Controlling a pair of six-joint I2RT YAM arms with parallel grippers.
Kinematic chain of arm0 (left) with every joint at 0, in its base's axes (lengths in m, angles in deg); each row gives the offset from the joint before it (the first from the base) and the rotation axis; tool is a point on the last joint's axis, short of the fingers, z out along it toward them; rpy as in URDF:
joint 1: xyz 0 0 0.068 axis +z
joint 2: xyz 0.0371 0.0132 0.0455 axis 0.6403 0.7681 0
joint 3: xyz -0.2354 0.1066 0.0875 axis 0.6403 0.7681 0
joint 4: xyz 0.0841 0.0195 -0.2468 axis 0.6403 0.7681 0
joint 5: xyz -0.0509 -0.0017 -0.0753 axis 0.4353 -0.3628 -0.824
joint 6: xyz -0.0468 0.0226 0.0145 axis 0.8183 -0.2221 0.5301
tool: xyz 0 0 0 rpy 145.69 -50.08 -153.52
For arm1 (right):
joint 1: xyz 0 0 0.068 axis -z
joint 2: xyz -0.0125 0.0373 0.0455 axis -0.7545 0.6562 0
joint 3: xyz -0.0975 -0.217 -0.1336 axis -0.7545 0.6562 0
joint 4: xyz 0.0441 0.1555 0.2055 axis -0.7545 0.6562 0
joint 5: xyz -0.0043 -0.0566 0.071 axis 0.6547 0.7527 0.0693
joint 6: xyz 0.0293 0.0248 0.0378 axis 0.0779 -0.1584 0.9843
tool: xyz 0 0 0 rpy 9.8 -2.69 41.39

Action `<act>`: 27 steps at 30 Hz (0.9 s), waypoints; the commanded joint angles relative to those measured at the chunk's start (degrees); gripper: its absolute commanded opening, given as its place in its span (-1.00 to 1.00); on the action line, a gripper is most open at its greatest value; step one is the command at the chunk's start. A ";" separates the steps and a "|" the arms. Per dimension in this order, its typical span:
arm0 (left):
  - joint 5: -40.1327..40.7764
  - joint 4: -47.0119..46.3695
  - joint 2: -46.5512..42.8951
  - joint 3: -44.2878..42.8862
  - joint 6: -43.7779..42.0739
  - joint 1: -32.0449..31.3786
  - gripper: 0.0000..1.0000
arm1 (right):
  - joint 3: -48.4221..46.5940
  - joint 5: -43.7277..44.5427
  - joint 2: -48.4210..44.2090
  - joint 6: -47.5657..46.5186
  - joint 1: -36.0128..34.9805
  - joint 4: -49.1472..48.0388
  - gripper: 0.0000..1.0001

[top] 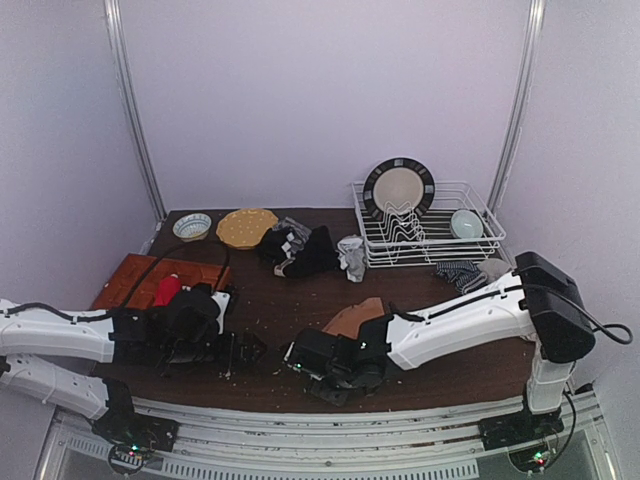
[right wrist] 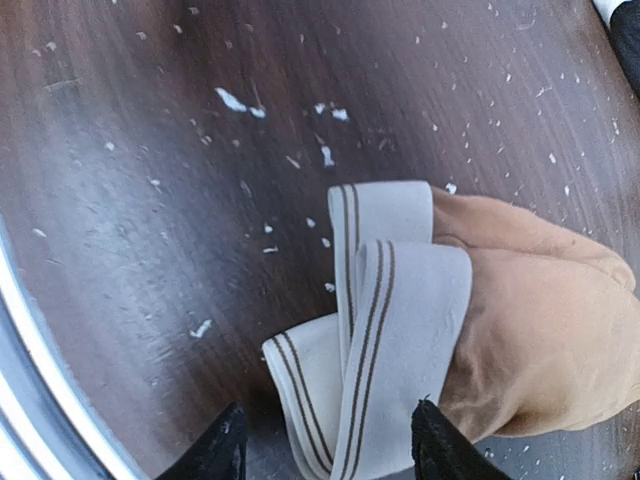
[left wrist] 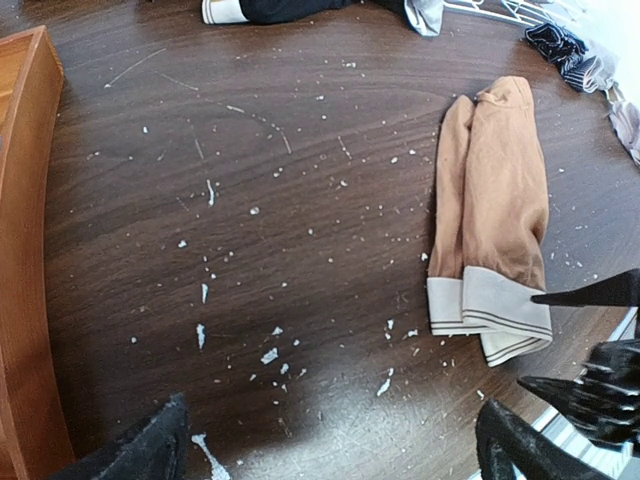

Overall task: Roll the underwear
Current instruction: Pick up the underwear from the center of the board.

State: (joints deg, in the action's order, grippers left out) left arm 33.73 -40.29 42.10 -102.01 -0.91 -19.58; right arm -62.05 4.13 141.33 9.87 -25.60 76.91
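The tan-brown underwear (top: 356,317) lies near the front middle of the table, folded lengthwise, with its white striped waistband (left wrist: 489,316) toward the arms. My right gripper (right wrist: 335,452) is low over that waistband (right wrist: 385,330). Its jaws stand apart on either side of the doubled band, with a gap at the left finger (right wrist: 222,452). My left gripper (left wrist: 335,455) hovers open over bare table to the left of the garment, with nothing between its fingers. Black underwear (top: 303,251) and a light grey piece (top: 352,256) lie bunched at the back.
A wooden tray (top: 140,278) with a red object (top: 166,289) sits at the left. A yellow plate (top: 246,227) and small bowl (top: 192,226) stand behind it. A wire dish rack (top: 470,245) holds a plate and bowl at back right. A striped sock (top: 460,273) lies before it.
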 commanded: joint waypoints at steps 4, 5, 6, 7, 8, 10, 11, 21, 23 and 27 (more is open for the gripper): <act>-0.20 -2.18 0.01 0.34 0.32 0.25 0.95 | -1.79 -2.29 -1.25 -2.77 0.56 -0.56 0.20; -0.28 -2.18 -0.08 0.34 0.37 0.25 0.95 | -2.20 -2.60 -0.68 -3.00 0.70 -0.43 0.21; -0.34 -2.18 -0.10 0.34 0.40 0.20 0.95 | -2.56 -3.12 -0.09 -3.05 1.06 -0.39 0.23; -0.36 -2.18 -0.07 0.34 0.49 0.24 0.95 | -2.94 -3.65 0.44 -2.91 1.59 -0.14 0.24; -0.43 -2.25 -0.10 0.40 0.50 0.25 0.95 | -3.08 -4.07 0.98 -2.88 2.13 -0.01 0.25; -0.70 -2.42 -0.02 0.43 0.50 0.25 0.95 | -3.09 -4.31 1.90 -2.72 2.93 0.17 0.26; -0.75 -2.55 0.16 0.43 0.50 0.22 0.95 | -3.06 -4.63 2.26 -2.70 3.17 0.18 0.27; -1.30 -3.37 1.54 0.26 0.36 0.24 0.95 | -3.20 -7.10 6.19 -1.74 4.30 3.58 -0.08; -1.27 -3.41 1.59 0.16 0.13 0.25 0.95 | -2.94 -7.11 6.77 -0.89 4.62 4.41 -0.47; -1.09 -3.45 1.57 0.18 -0.02 0.25 0.95 | 0.71 -8.81 4.68 1.32 5.15 3.02 -0.97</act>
State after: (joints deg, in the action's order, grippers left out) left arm 32.85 -41.41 43.54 -102.01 -0.85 -19.58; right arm -65.46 -1.22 144.96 8.32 -21.19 76.36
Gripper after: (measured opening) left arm 0.976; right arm 0.090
